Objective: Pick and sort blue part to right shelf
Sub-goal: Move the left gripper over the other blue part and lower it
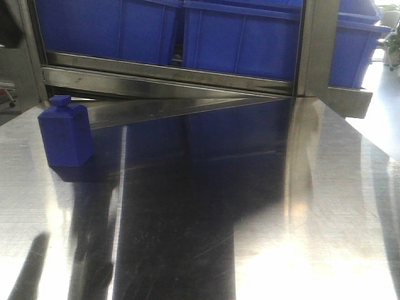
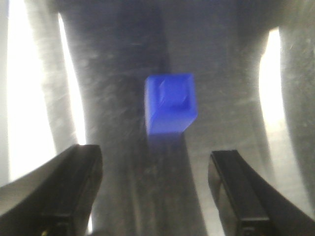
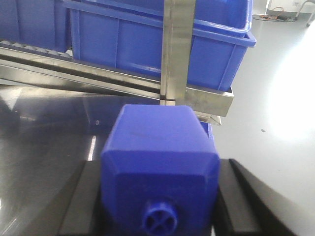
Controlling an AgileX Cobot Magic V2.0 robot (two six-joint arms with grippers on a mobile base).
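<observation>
Blue part (image 1: 65, 134) stood upright on the worktop (image 1: 250, 219) near the shelf's left end, just ahead of my left gripper (image 2: 155, 157), jaws wide; my right gripper (image 3: 158, 167) clamped a second blue part (image 3: 160, 147). Closing off-centre could topple the standing block.

This looks like a factory or warehouse parts-sorting area. The work surface is a scuffed, brushed stainless-steel counter (image 1: 262, 206), and behind it stands a steel flow-rack shelf (image 1: 169, 84) whose grey roller tracks (image 3: 34, 48) carry large open-topped blue plastic bins (image 1: 244, 44). Beyond the shelf's upright post (image 3: 177, 49) lies a smooth, pale, brightly lit industrial floor (image 3: 280, 113), with what may be cables (image 3: 275, 17) at its far edge, too small to be sure.
</observation>
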